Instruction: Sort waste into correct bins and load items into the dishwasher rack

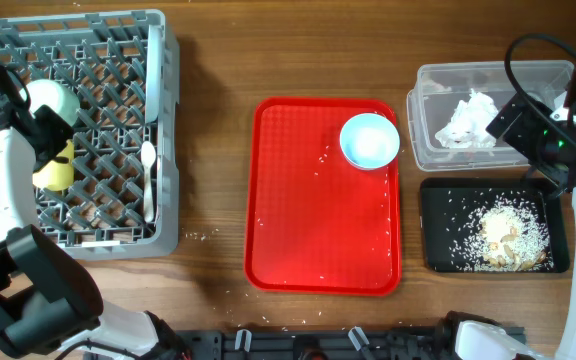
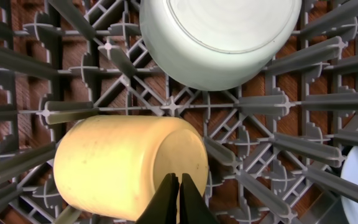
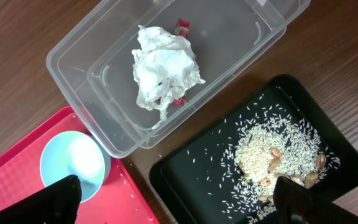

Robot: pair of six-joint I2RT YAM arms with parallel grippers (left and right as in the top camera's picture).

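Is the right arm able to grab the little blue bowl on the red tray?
Probably yes. The right gripper is open above the clear tub and black tray, right beside the red tray. The blue bowl sits uncovered at that edge, with nothing between.

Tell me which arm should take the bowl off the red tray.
Right. The right gripper is open, empty and hangs near the bowl. The left gripper is shut, over the yellow cup in the rack.
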